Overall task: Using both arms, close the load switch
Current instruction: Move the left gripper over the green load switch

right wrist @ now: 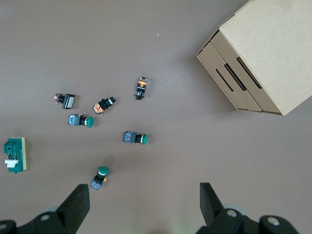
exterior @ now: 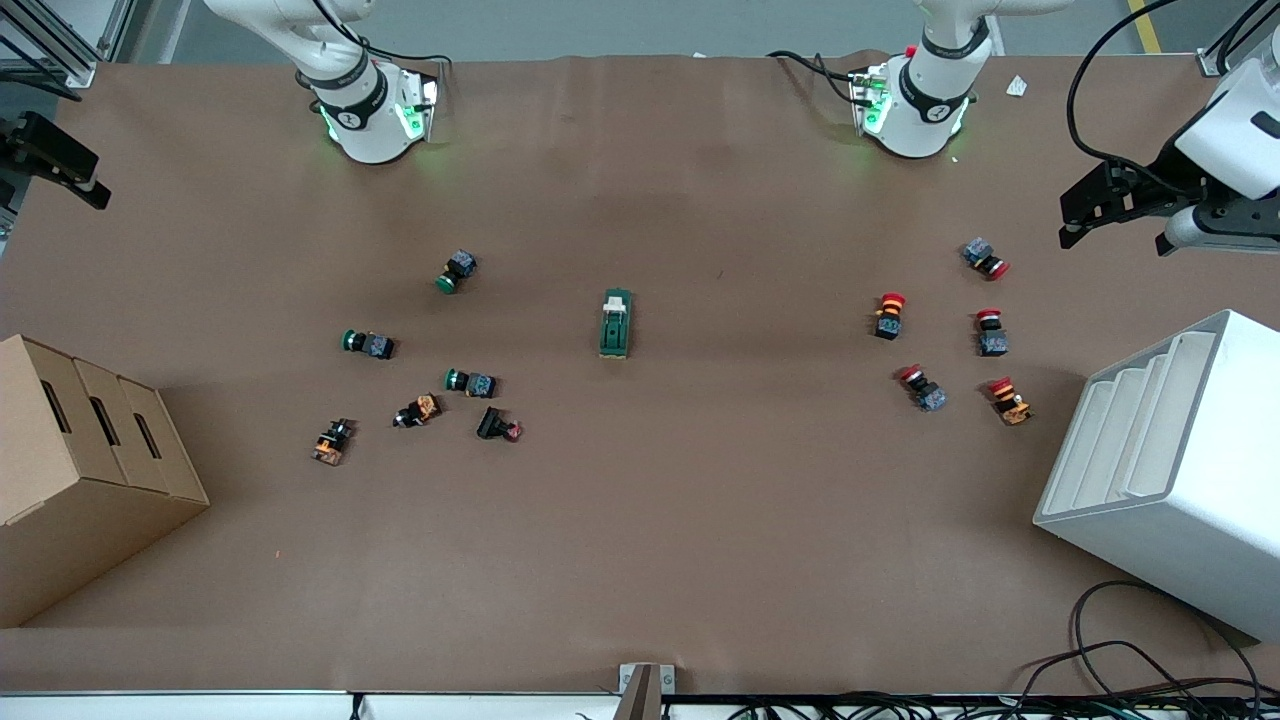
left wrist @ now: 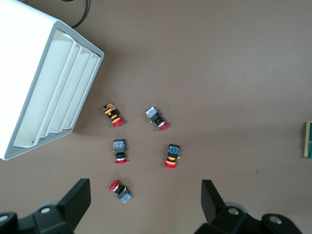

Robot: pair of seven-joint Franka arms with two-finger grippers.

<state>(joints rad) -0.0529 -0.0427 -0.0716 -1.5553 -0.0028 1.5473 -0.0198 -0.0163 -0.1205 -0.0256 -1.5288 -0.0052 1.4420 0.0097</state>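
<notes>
Load switch (exterior: 615, 324) untouched at bench (exterior: 640, 560) centre. Left end effector (left wrist: 146, 200) and right end effector (right wrist: 145, 202) held wide, empty, well apart from it. Closing not begun.

Brown table (exterior: 640, 550) carries load switch (exterior: 615, 324) at centre. Toward right arm's end: 3 green-capped push-buttons (exterior: 368, 344), 2 orange-bodied ones (exterior: 417, 411), 1 black w/ small red tip (exterior: 498, 426), plus cardboard box (exterior: 80, 470) at table edge. Toward left arm's end: 5 red-capped push-buttons (exterior: 889, 316), w/ white slotted rack (exterior: 1180, 470) nearer the front camera. Both arm bases (exterior: 375, 115) stand on the table too.
</notes>
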